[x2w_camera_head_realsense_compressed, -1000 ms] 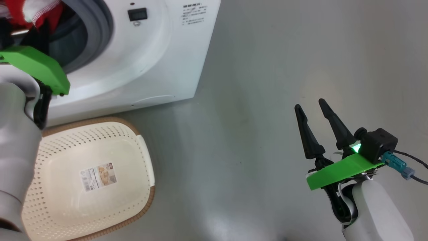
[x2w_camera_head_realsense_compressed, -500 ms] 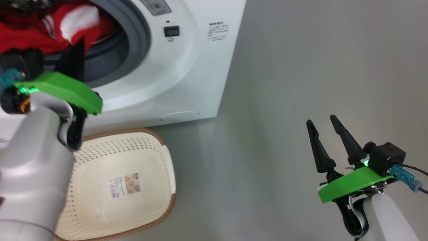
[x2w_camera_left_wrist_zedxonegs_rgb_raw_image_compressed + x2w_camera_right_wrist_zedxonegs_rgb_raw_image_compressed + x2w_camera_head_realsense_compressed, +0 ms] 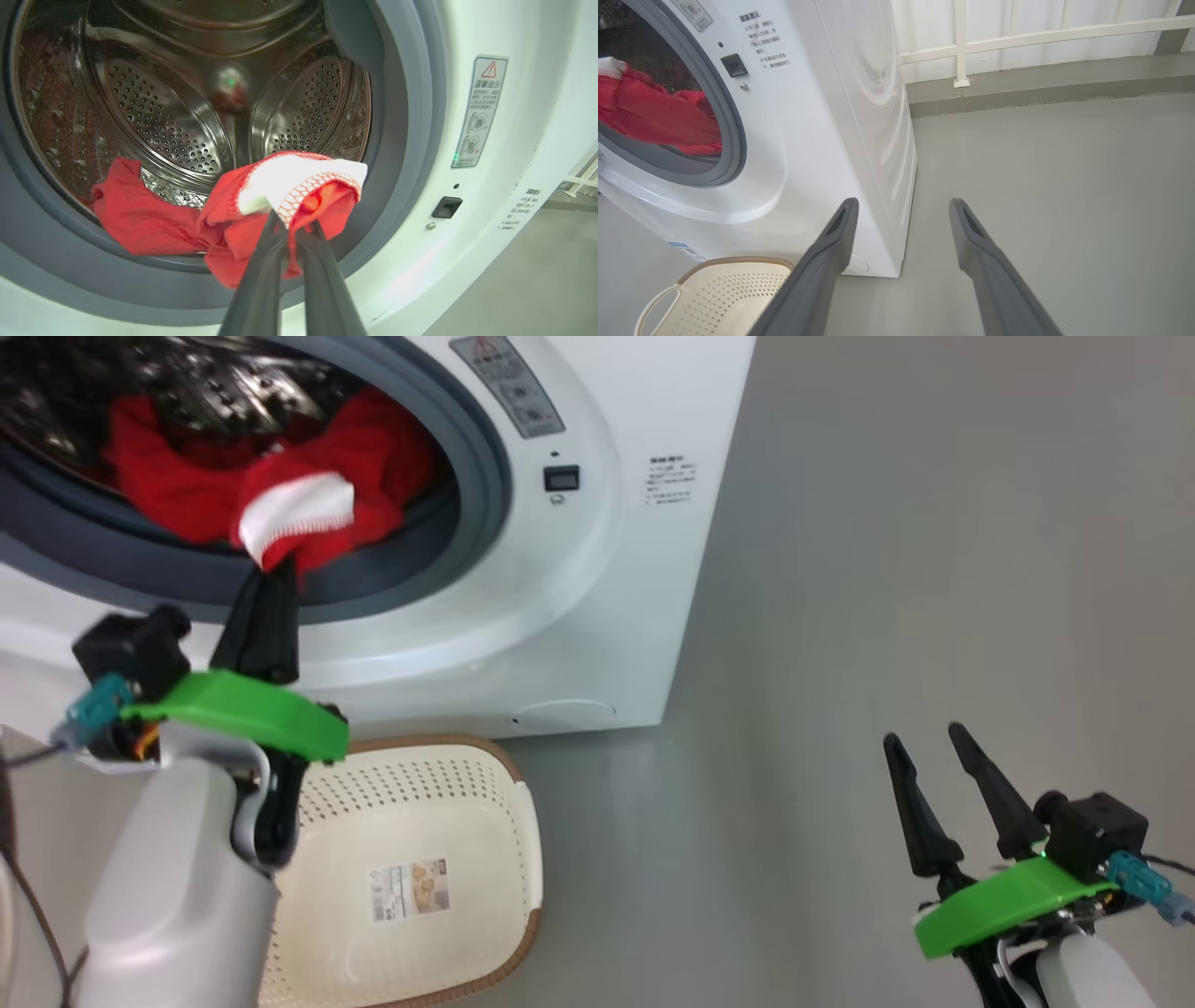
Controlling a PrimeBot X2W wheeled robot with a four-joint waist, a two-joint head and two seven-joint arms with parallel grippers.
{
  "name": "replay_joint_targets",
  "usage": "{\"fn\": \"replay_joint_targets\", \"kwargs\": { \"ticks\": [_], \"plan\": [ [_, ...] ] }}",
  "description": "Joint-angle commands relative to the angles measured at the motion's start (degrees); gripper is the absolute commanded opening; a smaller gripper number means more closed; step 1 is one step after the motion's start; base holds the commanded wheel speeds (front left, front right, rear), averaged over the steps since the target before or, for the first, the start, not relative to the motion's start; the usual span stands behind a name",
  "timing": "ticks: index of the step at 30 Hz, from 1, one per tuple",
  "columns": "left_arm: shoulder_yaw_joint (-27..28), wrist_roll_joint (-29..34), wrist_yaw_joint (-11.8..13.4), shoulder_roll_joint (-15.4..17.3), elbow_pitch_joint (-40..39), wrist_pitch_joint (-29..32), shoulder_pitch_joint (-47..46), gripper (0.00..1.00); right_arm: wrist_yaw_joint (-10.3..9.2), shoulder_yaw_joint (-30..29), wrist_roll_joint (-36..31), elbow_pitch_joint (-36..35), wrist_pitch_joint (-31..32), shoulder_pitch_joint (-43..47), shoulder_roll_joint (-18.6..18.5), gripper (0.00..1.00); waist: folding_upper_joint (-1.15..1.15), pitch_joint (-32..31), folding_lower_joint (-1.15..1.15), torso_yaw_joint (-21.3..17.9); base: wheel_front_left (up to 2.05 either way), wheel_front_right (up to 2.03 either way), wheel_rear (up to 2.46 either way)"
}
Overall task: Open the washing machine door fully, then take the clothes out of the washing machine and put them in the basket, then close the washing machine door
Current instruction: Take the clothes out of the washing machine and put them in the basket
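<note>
The white washing machine (image 3: 607, 616) stands with its drum mouth uncovered; only a sliver of the open washing machine door is in view, at the left edge. Red clothes (image 3: 168, 495) lie at the drum's front, and a white-cuffed piece hangs over the grey seal. My left gripper (image 3: 275, 565) is shut on that piece just under the cuff, as the left wrist view shows: left gripper (image 3: 292, 221), clothes (image 3: 140, 219). The cream basket (image 3: 439, 803) sits on the floor below the drum, only a paper label inside. My right gripper (image 3: 924, 735) hangs open over bare floor at the lower right, holding nothing, its fingers (image 3: 845, 224) spread wide.
Grey floor (image 3: 887, 569) stretches to the right of the machine. A white railing (image 3: 962, 46) and a low grey kerb run along the wall behind. The basket (image 3: 724, 289) stands close against the machine's front (image 3: 831, 116), under my left forearm.
The head view has swung, so more of the drum shows. My left gripper has drawn back toward the seal's lower lip, bringing the white-cuffed red piece with it. The right gripper stays open.
</note>
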Motion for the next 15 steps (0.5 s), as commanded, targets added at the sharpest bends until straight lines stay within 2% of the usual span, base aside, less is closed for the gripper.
{"fn": "replay_joint_targets", "kwargs": {
  "ticks": [1,15],
  "plan": [
    [2.5,0.7,-0.2,1.5,-2.6,-0.5,1.1,0.0,0.08,1.0,-0.2,-1.2,-0.7,1.1,-0.7,1.0,0.0,-2.0,0.0,1.5,0.0,0.0,0.0],
    [6.5,2.4,-0.2,-0.6,-16.8,-0.5,13.6,0.0,0.08,-0.8,-0.2,-1.6,-0.7,3.8,-1.1,1.0,0.0,-4.5,0.0,4.5,0.0,0.0,0.0]
  ]
}}
